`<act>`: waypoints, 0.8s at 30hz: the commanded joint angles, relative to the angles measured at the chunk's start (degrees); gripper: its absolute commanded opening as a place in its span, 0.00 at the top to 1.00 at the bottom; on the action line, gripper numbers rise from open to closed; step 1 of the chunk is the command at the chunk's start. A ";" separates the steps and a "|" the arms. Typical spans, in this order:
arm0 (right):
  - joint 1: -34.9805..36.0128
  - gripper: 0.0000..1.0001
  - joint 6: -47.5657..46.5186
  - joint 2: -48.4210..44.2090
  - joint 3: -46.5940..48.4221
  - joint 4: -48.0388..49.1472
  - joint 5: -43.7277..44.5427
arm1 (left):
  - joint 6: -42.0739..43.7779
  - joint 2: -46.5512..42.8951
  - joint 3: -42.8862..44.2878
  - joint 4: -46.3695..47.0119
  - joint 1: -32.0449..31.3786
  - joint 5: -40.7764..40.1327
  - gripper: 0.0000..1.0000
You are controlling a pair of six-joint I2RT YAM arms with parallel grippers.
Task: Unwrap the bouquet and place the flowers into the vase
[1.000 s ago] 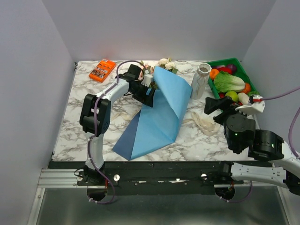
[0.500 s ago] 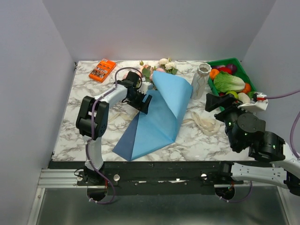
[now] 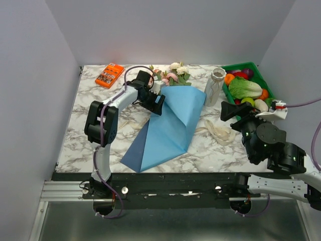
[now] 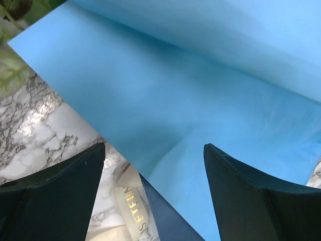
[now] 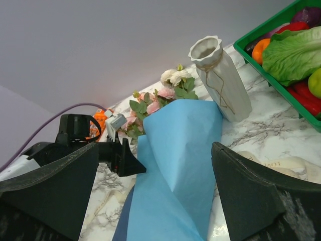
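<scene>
From above, the blue wrapping paper (image 3: 169, 125) lies opened out and loosely folded across the marble tabletop (image 3: 83, 135). The cream ribbon (image 3: 218, 131) lies loose to its right, so the unwrapping looks largely done. The flowers (image 3: 171, 76) lie at the far edge, their lower ends hidden by the paper's top edge. The vase (image 3: 214, 86) stands upright just right of the paper, with no stems in it, next to a green tray (image 3: 245, 65) of toy vegetables. The left claw (image 3: 157, 102) is at the paper's upper left edge, and the right claw (image 3: 231, 110) hovers near the ribbon. In the left wrist view, the jaws stand apart with blue paper beyond them and nothing pinched. In the right wrist view, the jaws are wide apart and empty, facing the vase and flowers. What likely remains is freeing the flowers from the paper and standing them in the vase.
</scene>
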 commanded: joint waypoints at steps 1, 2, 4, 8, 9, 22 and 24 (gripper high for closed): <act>0.40 0.01 -0.93 -1.23 -1.03 0.79 -0.33 | -0.31 3.41 3.01 -1.89 0.10 2.17 0.12; 0.40 0.01 -0.93 -1.49 -1.12 0.79 -0.24 | -0.22 4.03 3.19 -1.89 0.18 1.91 0.12; 0.40 0.01 -1.02 -1.58 -1.04 0.79 -0.15 | -0.22 4.47 3.45 -1.98 0.27 1.21 0.12; 0.40 0.01 -1.46 -1.58 -1.12 1.14 -0.33 | -0.04 4.65 3.19 -2.16 0.53 1.29 0.18; 0.40 0.01 -1.55 -1.49 -1.30 1.49 -0.24 | 0.04 4.56 3.10 -2.07 0.53 1.90 0.23; 0.40 0.02 -1.81 -0.26 -2.53 3.78 -1.99 | 0.92 1.57 2.84 -2.68 0.71 1.74 0.92; 0.40 0.02 -2.07 0.09 -2.35 4.30 -2.26 | 1.45 0.35 2.84 -2.86 0.71 1.03 0.99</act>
